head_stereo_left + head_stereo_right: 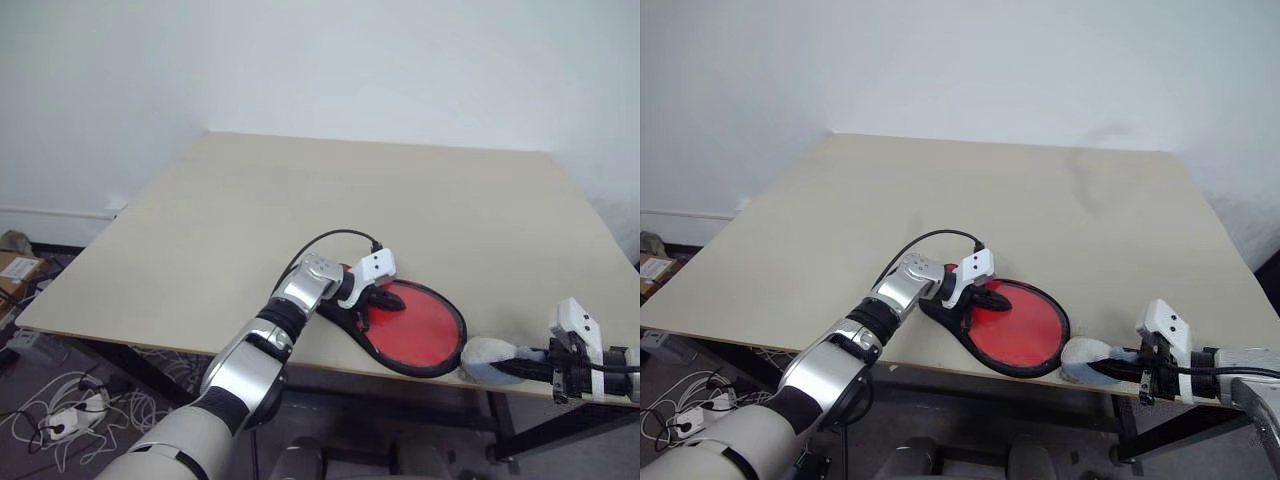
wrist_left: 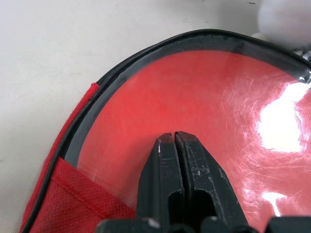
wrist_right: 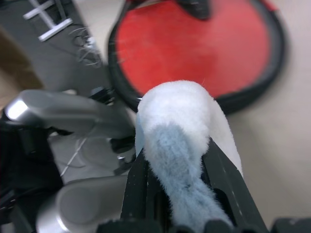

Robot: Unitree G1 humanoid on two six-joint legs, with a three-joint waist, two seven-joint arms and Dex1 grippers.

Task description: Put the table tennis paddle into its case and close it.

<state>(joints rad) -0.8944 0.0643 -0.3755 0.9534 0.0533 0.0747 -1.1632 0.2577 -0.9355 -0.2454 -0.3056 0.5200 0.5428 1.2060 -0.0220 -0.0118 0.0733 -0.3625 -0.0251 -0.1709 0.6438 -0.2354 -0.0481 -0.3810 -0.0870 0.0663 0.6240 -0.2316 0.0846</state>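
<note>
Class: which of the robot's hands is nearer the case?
Left. The left hand, shut, rests on the case's clear side; the right hand, gripping a fluffy pad, sits just off its rim.

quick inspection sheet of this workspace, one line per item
surface: beige table, mostly bare
job's things: table tennis paddle lies inside the case, red face showing through the clear side, near the table's front edge
clutter: nothing seen
grippers: left gripper shut, pressing on the case; right gripper shut on a fluffy white and blue object beside the case
cables: black cable on left wrist; white cables on floor
surroundings: white wall
</note>
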